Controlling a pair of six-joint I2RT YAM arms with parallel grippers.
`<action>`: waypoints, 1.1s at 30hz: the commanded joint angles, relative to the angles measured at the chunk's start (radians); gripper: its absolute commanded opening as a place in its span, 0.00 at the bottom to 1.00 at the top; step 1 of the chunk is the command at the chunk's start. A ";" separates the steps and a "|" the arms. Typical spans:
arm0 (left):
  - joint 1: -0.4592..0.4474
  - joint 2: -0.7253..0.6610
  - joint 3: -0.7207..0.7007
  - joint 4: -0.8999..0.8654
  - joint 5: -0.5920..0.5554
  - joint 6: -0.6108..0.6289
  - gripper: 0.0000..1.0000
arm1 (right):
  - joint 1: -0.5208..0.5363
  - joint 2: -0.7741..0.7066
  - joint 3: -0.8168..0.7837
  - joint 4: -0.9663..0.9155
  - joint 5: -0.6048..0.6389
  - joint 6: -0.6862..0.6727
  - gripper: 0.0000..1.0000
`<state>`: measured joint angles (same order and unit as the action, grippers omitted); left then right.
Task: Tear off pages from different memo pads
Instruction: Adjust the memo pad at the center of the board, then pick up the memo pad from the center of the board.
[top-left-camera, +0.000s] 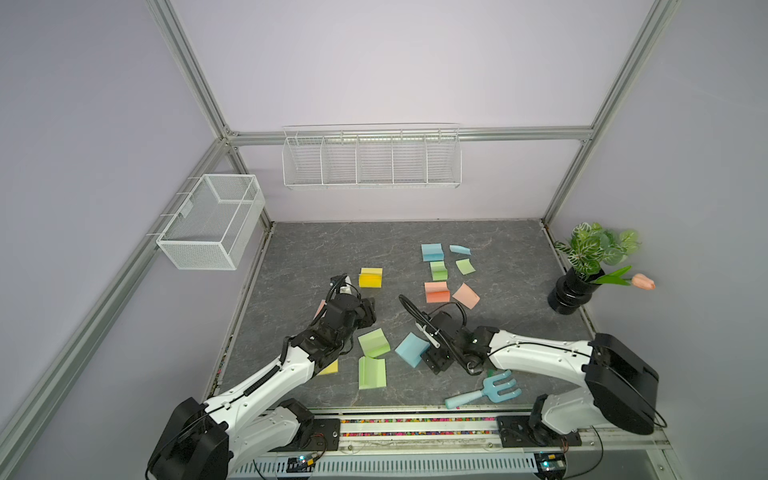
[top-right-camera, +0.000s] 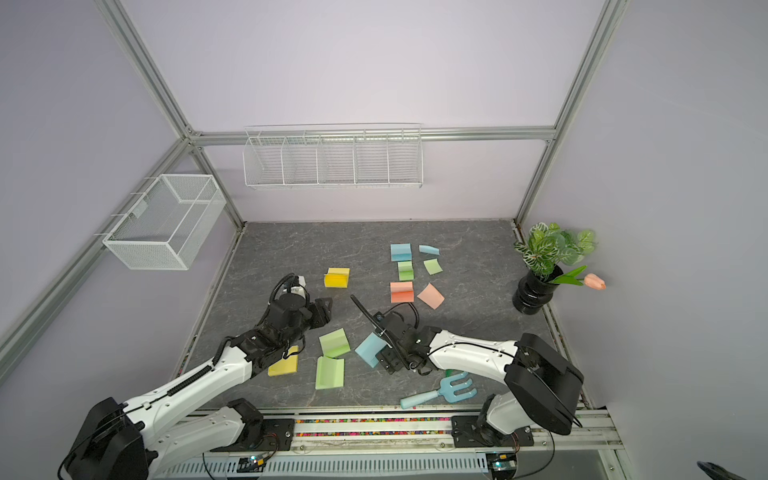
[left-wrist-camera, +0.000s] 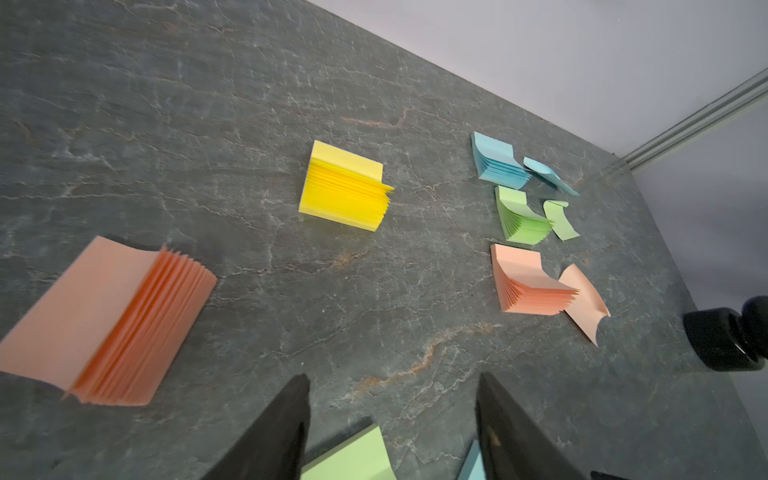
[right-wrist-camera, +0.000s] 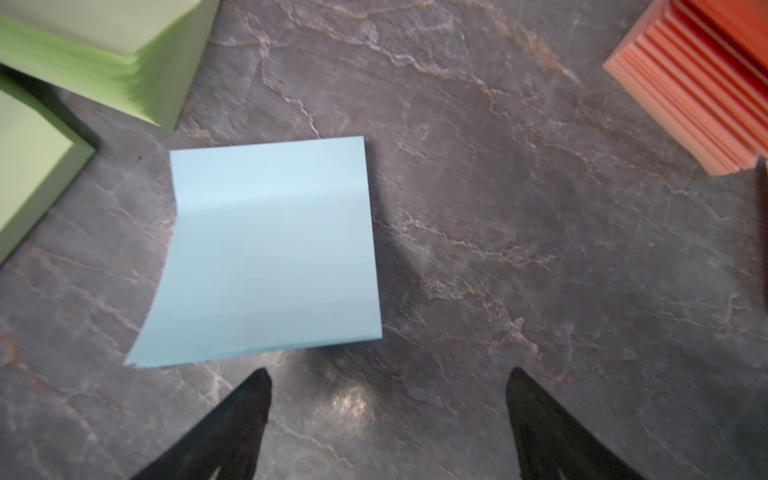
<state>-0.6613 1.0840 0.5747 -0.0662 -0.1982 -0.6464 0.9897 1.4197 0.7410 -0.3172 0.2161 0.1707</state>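
the tabletop (top-left-camera: 311, 249) looks like grey veined stone, faintly shiny. the memo pads (left-wrist-camera: 345, 195) are matt pastel paper. the vase (top-left-camera: 569, 295) is glossy black, the wire rack (top-left-camera: 371, 183) white metal.

Loose pages (top-left-camera: 465, 266) right of three memo pads (top-left-camera: 439, 271)

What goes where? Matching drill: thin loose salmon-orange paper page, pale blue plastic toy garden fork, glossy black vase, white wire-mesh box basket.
1. salmon-orange page
2. toy garden fork
3. black vase
4. mesh basket

A. near edge of the table
B. hung on the left wall rail
C. table's right edge
D. beside a salmon-orange memo pad

Pairs: 1-D, 2-A, 3-C, 4-B.
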 joint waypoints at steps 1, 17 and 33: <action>0.000 0.047 0.054 -0.019 0.126 -0.033 0.62 | -0.010 -0.073 -0.022 -0.029 -0.031 -0.007 0.89; -0.203 0.186 0.054 -0.094 0.280 0.030 0.58 | -0.077 -0.128 -0.091 0.090 -0.040 0.093 0.89; -0.202 0.156 0.042 -0.087 0.233 0.022 0.58 | -0.080 0.014 -0.022 0.085 -0.064 0.110 0.89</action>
<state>-0.8597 1.2602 0.6281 -0.1547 0.0647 -0.6308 0.9165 1.4368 0.6949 -0.2276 0.1696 0.2619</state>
